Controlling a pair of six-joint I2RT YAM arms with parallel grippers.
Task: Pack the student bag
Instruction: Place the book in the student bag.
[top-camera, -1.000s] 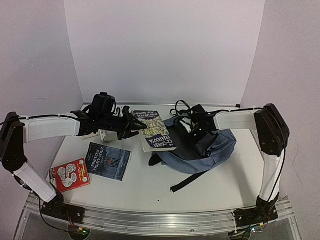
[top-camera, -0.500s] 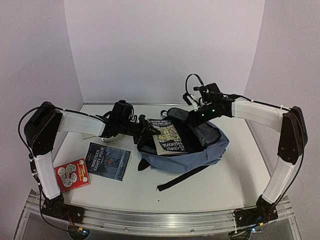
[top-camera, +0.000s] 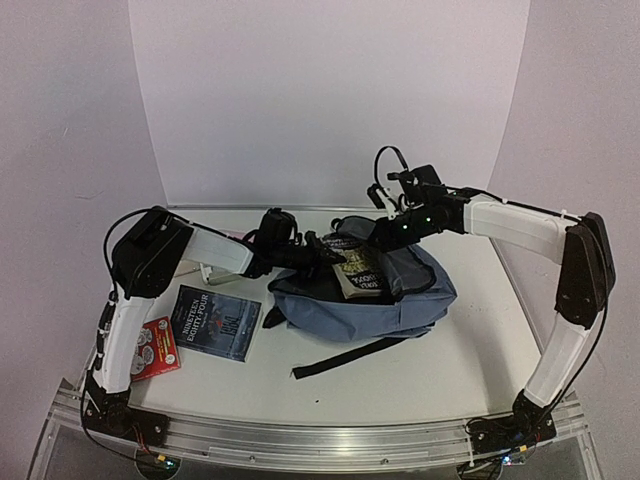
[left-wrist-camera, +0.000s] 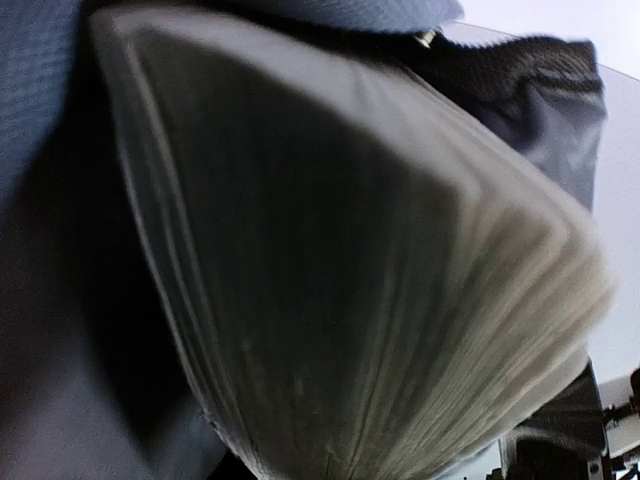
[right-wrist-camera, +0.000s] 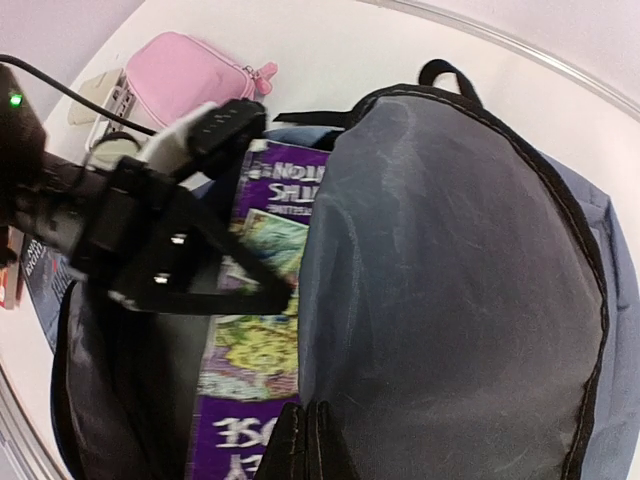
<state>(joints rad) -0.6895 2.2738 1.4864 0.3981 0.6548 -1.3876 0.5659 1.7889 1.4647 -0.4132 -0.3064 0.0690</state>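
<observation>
The student bag (top-camera: 400, 305), blue-grey with black straps, is laid on the worktop (top-camera: 440, 370), its flap pinched by the closed right hand (top-camera: 380, 232); a purple book (top-camera: 362, 272) is gripped half-inside by the left hand (top-camera: 332, 254).

Table (top-camera: 450, 365): bag (top-camera: 400, 312), dark book (top-camera: 215, 322), red book (top-camera: 160, 346)

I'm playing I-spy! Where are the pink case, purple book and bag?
pink case (right-wrist-camera: 195, 75), right wrist view, its top face.
purple book (right-wrist-camera: 250, 350), right wrist view, cover picture.
student bag (top-camera: 385, 320), top view, blue side.
</observation>
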